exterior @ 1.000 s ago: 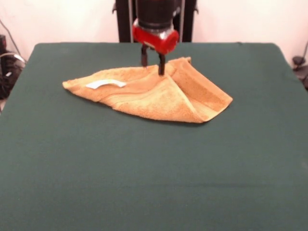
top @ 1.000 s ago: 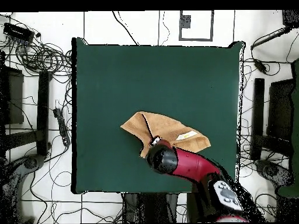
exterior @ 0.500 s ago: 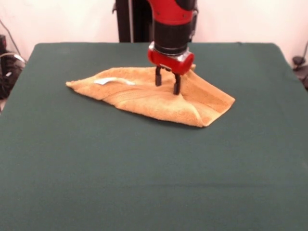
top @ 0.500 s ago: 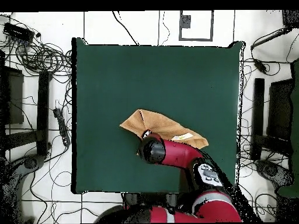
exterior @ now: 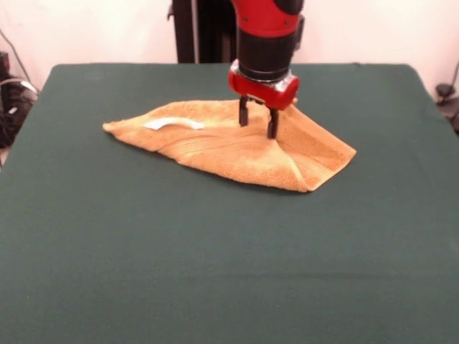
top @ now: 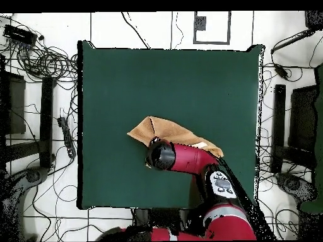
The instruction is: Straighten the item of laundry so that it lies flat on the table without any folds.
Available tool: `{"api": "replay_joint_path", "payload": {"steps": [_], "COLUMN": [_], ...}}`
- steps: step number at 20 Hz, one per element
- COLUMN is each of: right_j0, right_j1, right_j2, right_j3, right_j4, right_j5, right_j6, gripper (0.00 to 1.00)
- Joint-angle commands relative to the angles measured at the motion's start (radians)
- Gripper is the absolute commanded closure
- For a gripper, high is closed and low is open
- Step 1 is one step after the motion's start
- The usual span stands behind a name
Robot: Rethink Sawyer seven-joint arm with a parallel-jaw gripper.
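The item of laundry (exterior: 215,147), a golden-orange towel, lies folded over on the table (exterior: 215,272), with a raised crease running to its right corner and a white tag (exterior: 172,123) near its left end. My gripper (exterior: 258,122) stands upright over the towel's middle right. Its two black fingers are apart and their tips press into the cloth. In the overhead view the towel (top: 165,129) shows above the red arm (top: 189,157), which hides the fingers and part of the cloth. The table (top: 158,82) is far larger than the towel.
Tangled cables (top: 44,60) and dark stands (top: 277,126) lie on the floor round the table's sides. The towel sits in the table's half towards the robot.
The gripper has moved down and to the right in the front view, onto the towel's middle. The towel has slid slightly right with it.
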Motion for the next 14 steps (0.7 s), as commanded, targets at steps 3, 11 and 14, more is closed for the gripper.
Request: {"api": "replay_joint_path", "payload": {"steps": [3,11,14], "right_j0": [0.015,0.015,0.004], "right_j1": [-0.039,-0.066,-0.030], "right_j2": [0.163,0.165,0.184], "right_j3": [-0.093,-0.096,-0.111], "right_j4": [0.020,0.009,0.002], "right_j5": [0.139,0.174,0.138], "right_j6": [-0.012,-0.012,-0.019], "gripper": [0.00,0.00,0.00]}}
